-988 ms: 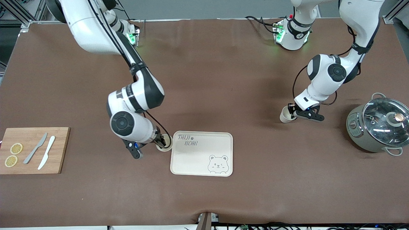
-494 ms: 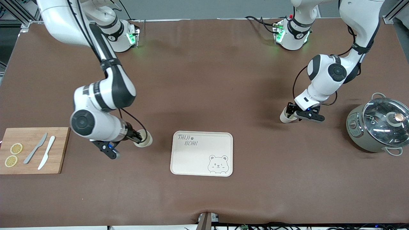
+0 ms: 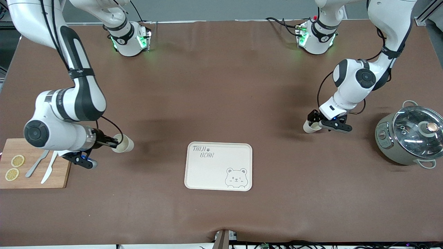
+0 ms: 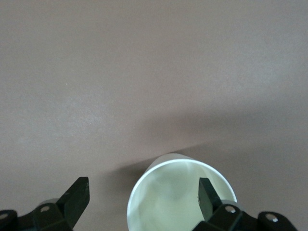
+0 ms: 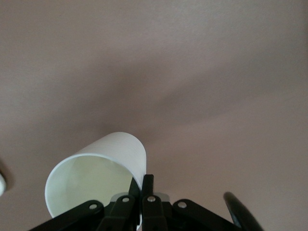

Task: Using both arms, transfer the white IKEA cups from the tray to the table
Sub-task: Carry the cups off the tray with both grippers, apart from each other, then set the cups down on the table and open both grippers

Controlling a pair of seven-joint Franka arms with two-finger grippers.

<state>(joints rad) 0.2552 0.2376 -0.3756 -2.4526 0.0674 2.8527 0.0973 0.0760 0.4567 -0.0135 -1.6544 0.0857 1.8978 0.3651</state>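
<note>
While the right arm reached out low toward its own end of the brown desk [image 3: 221,86], its hand [image 3: 110,144] pointed nearly straight down, clamped tight on the rim of a small cream-white handleless cup [image 3: 123,143] that tilted on its side in the air over bare desk, beside the wooden cutting board [image 3: 60,166]. The left arm bent down at its end of the desk, its hand [image 3: 320,123] spread wide around the second cream-white cup [image 3: 310,126], one finger [image 4: 208,195] inside the rim and the other [image 4: 77,199] well clear outside it. That cup stood on the desk near the grey lidded pot [image 3: 410,135]. The cream bear-printed tray [image 3: 218,166] lay between the two cups, nearer the front camera. Two lemon slices [image 3: 14,167] and two knives [image 3: 44,164] lay on the board.
</note>
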